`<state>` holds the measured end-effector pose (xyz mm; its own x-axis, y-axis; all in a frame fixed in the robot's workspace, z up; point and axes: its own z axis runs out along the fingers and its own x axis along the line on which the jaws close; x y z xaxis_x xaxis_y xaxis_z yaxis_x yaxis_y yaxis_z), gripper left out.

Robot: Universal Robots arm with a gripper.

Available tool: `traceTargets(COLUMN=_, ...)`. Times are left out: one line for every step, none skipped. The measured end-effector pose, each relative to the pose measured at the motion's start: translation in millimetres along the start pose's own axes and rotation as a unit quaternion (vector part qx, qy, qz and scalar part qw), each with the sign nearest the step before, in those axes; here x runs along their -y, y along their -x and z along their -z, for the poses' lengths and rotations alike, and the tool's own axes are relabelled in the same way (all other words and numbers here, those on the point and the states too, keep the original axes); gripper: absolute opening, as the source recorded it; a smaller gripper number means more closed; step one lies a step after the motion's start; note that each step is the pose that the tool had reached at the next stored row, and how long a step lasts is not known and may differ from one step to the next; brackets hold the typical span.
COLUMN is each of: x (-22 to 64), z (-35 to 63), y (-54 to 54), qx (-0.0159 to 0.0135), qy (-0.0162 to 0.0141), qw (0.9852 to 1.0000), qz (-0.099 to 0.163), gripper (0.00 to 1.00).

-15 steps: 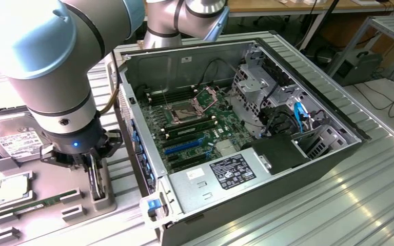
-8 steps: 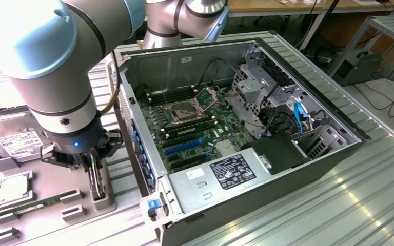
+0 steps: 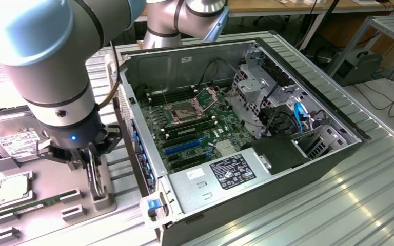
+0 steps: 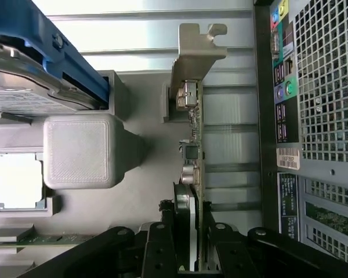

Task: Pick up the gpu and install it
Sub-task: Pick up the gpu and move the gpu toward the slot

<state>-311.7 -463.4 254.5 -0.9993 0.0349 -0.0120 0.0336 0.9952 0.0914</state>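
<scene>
The hand (image 4: 188,220) is clamped across both faces of the thin dark gpu card with a silvery-tan metal end bracket (image 4: 192,145), standing edge-on between its fingers in the grey slotted holder (image 4: 145,191) beneath; it looks light, stiff and fragile, best gripped mid-board.

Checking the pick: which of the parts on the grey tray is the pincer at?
The gpu, the thin card standing on edge with a metal bracket; the pincer sits over it. The hard drive, processor and green memory stick are farther off.
</scene>
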Motion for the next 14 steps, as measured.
traceTargets(x=-0.5, z=4.8, y=0.0, qx=0.0000, qy=0.0000, qw=1.0000, qz=0.000, gripper=0.28)
traceTargets(x=-1.0, z=11.5, y=0.1, qx=0.0000, qy=0.0000, qw=1.0000, qz=0.000, gripper=0.28)
traceTargets(x=-1.6, z=17.8, y=0.2, qx=0.0000, qy=0.0000, qw=1.0000, qz=0.000, gripper=0.28)
traceTargets(x=-2.1, z=22.9, y=0.3, qx=0.0000, qy=0.0000, qw=1.0000, qz=0.000, gripper=0.28)
traceTargets(x=-2.7, z=29.4, y=0.3, qx=0.0000, qy=0.0000, qw=1.0000, qz=0.000, gripper=0.28)
traceTargets(x=-3.1, z=33.6, y=0.4, qx=-0.0001, qy=-0.0001, qw=1.0000, qz=0.000, gripper=0.28)
traceTargets(x=-3.6, z=38.5, y=0.5, qx=0.0000, qy=0.0001, qw=1.0000, qz=0.000, gripper=0.28)
traceTargets(x=-3.9, z=42.7, y=0.5, qx=0.0000, qy=0.0000, qw=1.0000, qz=0.000, gripper=0.28)
traceTargets(x=-4.6, z=50.1, y=0.6, qx=0.0000, qy=0.0000, qw=1.0000, qz=0.000, gripper=0.28)
traceTargets(x=-5.0, z=54.3, y=0.6, qx=0.0000, qy=0.0000, qw=1.0000, qz=0.000, gripper=0.28)
traceTargets(x=-5.4, z=59.3, y=0.7, qx=0.0000, qy=0.0000, qw=1.0000, qz=0.000, gripper=0.28)
traceTargets(x=-6.0, z=65.0, y=0.8, qx=0.0000, qy=0.0000, qw=1.0000, qz=0.000, gripper=0.28)
traceTargets(x=-6.4, z=69.2, y=0.8, qx=0.0000, qy=0.0000, qw=1.0000, qz=0.000, gripper=0.28)
traceTargets(x=-7.4, z=80.5, y=1.0, qx=0.0000, qy=0.0000, qw=1.0000, qz=0.000, gripper=0.28)
